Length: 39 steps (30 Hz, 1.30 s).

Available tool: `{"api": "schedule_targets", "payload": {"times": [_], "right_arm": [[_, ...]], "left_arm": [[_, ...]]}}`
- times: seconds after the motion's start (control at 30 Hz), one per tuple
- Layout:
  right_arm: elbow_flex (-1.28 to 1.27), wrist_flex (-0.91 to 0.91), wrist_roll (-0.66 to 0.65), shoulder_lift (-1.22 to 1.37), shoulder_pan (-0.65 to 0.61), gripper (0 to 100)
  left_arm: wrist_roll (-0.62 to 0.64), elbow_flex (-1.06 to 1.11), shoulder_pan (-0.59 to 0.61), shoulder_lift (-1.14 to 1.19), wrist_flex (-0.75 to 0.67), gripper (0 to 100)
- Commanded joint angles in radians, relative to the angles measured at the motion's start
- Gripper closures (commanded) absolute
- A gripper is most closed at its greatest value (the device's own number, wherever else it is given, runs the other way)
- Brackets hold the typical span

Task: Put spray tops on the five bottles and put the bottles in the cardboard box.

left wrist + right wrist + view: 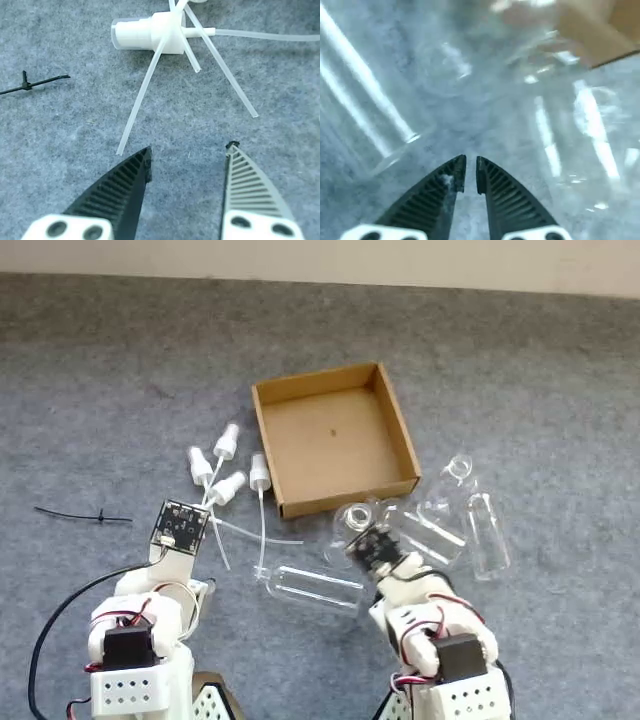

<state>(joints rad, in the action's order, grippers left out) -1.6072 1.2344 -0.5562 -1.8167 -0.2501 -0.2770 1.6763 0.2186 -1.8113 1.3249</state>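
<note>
The left jaws are wide open and hold nothing, low over the grey worktop point(60, 130). The right jaws are almost shut, with just a thin gap, and they hold nothing too, with clear bottles point(430, 535) lying close on both sides of them. Just ahead of the left jaws a white spray top point(150, 32) lies on its side with thin tubes point(145, 90) crossing it, so a grab could catch a tube and drag the whole bunch. Farther past the right jaws sits the cardboard box point(300, 450) with no bottles inside, and I think a bump from those jaws could send the round bottles rolling away.
</note>
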Motion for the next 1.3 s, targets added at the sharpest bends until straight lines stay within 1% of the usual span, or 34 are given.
{"api": "schedule_targets", "payload": {"times": [0.0, 0.03, 0.1, 0.2, 0.3, 0.4, 0.47, 0.57, 0.63, 0.73, 0.83, 0.93, 1.07, 1.17, 1.27], "right_arm": [[0.199, 0.004, -0.014, 0.002, 0.11, 97.8], [0.24, 0.007, -0.012, 0.004, 0.136, 97.8], [0.308, 0.008, 0.037, 0.007, 0.182, 96.1], [0.389, 0.005, 0.066, 0.084, 0.239, 88.5], [0.458, -0.03, 0.069, 0.243, 0.292, 83.4], [0.521, -0.096, 0.071, 0.43, 0.335, 82.8], [0.565, -0.127, 0.072, 0.549, 0.34, 82.8], [0.616, -0.176, 0.133, 0.693, 0.337, 82.1], [0.628, -0.222, 0.17, 0.751, 0.334, 78.7], [0.625, -0.251, 0.206, 0.769, 0.248, 73.4], [0.616, -0.246, 0.239, 0.75, 0.153, 72.3], [0.582, -0.282, 0.293, 0.73, 0.143, 72.3], [0.483, -0.417, 0.354, 0.704, 0.143, 72.3], [0.375, -0.542, 0.359, 0.687, 0.143, 72.3], [0.291, -0.622, 0.361, 0.668, 0.148, 72.3]], "left_arm": [[-0.008, 0.019, -0.004, -0.013, 0.005, 78], [-0.008, 0.019, -0.004, -0.013, 0.005, 78], [-0.008, 0.019, -0.004, -0.013, 0.005, 78], [-0.008, 0.019, -0.004, -0.013, 0.005, 78], [-0.008, 0.019, -0.004, -0.013, 0.005, 78], [-0.008, 0.019, -0.004, -0.013, 0.005, 78], [-0.008, 0.019, -0.004, -0.013, 0.005, 78], [-0.008, 0.019, -0.004, -0.013, 0.005, 78], [-0.008, 0.019, -0.004, -0.013, 0.005, 78], [-0.008, 0.019, -0.004, -0.013, 0.005, 78], [-0.008, 0.019, -0.004, -0.013, 0.005, 78], [-0.008, 0.019, -0.004, -0.013, 0.005, 78], [-0.008, 0.019, -0.004, -0.013, 0.005, 78], [-0.008, 0.019, -0.004, -0.013, 0.005, 78], [-0.008, 0.019, -0.004, -0.013, 0.005, 78]]}}
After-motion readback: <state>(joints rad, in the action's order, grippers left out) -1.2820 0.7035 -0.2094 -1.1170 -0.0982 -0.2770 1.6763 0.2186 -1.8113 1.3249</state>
